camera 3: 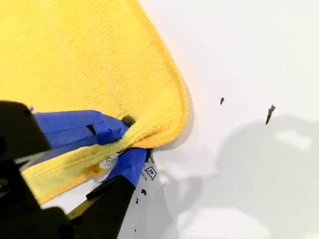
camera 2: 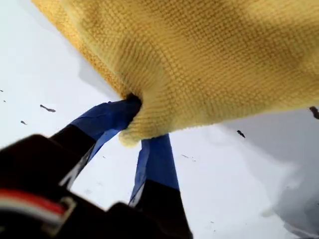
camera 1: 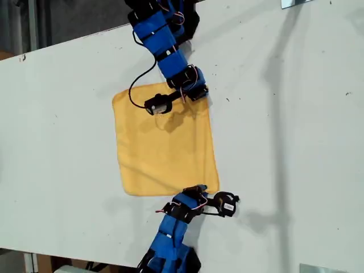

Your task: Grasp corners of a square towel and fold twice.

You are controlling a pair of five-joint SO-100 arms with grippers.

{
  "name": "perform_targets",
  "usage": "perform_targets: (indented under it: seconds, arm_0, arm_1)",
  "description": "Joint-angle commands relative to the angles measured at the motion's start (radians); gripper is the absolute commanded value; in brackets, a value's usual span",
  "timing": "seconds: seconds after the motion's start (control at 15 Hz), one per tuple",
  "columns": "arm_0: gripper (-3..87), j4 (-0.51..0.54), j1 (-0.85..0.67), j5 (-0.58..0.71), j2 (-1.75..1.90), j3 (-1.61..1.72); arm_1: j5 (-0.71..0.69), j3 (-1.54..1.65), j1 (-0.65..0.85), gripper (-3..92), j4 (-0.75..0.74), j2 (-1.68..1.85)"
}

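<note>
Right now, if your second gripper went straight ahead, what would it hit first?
The towel: my second gripper is pinching its tagged corner. Past that, only bare table shows, I think.

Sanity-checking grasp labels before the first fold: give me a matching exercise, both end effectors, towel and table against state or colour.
Column one:
1. my first end effector
2. my second end effector
3. towel
4. table

Column two:
A. white, with small dark specks
B. shut on the towel corner with the white tag
C. yellow-orange, spread out unfolded
D. shut on a towel corner with no tag showing

Pairs: 1-D, 2-B, 3-C, 4-A
</note>
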Motion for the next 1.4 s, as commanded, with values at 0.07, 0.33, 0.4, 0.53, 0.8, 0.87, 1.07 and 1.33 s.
perform_targets:
  seconds: [0.07,0.33,0.4,0.53,0.8,0.87,1.07,1.33]
  arm_0:
    - [-0.4,0.150,0.014,0.072,-0.006,-0.181]
    - [-0.4,0.456,-0.032,0.227,0.003,-0.472]
    - [-0.4,0.511,-0.055,0.284,0.017,-0.529]
    - [-0.4,0.583,-0.129,0.385,0.095,-0.560]
    - [-0.4,0.647,-0.408,0.617,0.333,-0.509]
    - [-0.4,0.646,-0.492,0.681,0.360,-0.511]
    - [-0.4,0.634,-0.739,0.836,0.353,-0.518]
    - [-0.4,0.634,-0.989,0.992,0.252,-0.643]
  arm_1:
    - [0.032,-0.003,-0.017,-0.1,0.067,0.144]
    - [0.012,-0.012,0.040,-0.1,0.166,0.362]
    - [-0.005,-0.015,0.063,-0.1,0.199,0.431]
    - [-0.074,-0.002,0.153,-0.1,0.256,0.594]
    - [-0.420,-0.074,0.565,-0.1,0.299,0.741]
    - [-0.483,-0.138,0.640,-0.1,0.299,0.675]
    - [-0.626,-0.328,0.819,-0.1,0.276,0.471]
    - [-0.762,-0.716,1.017,-0.1,0.258,0.170]
